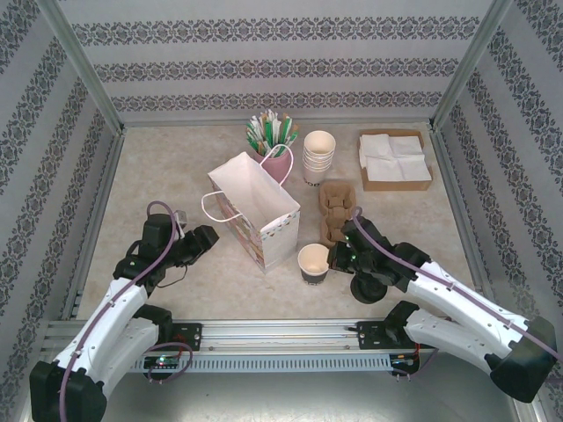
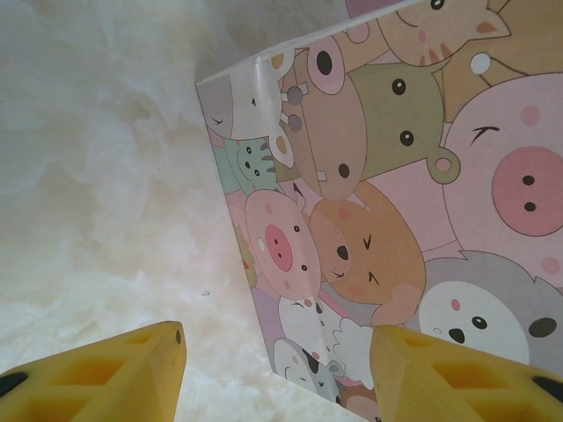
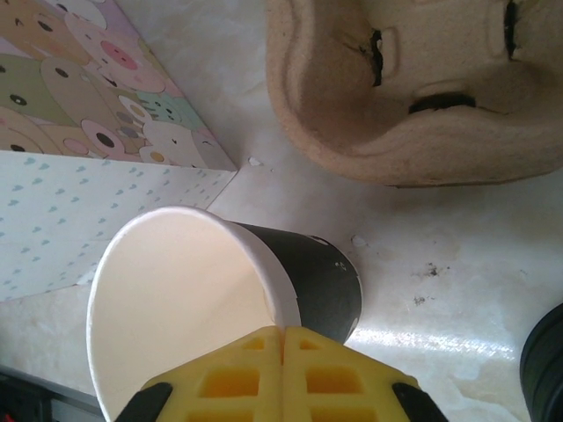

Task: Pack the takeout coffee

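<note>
- 2 sets of yellow fingers are mine. My right fingers (image 3: 283,360) are closed. In the wrist view 1 sits inside the rim of the takeout coffee cup (image 3: 202,299) and 1 outside, so I judge they are pinching its wall.
- My left fingers (image 1: 204,237) are spread apart and hold nothing. They point at the cartoon-animal side of the gift bag (image 1: 255,211), close to it, with no contact that I can see.
- From above, the cup appears to stand upright on the desk (image 1: 176,167). It is just right of the bag's near corner and just in front of the cardboard carrier (image 1: 336,204).
- The cup is small, black outside and plain white inside, with a rolled white rim. It is open, looks empty and has no lid on it.
- A round black piece (image 1: 368,288), probably the lid, lies on the desk under my right arm, near the cup.
- Step in hand, as I judge it: the cup is gripped but uncapped, and it is in neither the carrier nor the bag, so packing is at an early stage.
- The next move calls for seating the lid squarely on the rim, then lowering the cup into 1 carrier slot.
- The paper wall is thin. Too firm a pinch could crease the rim and spoil the lid's fit.
</note>
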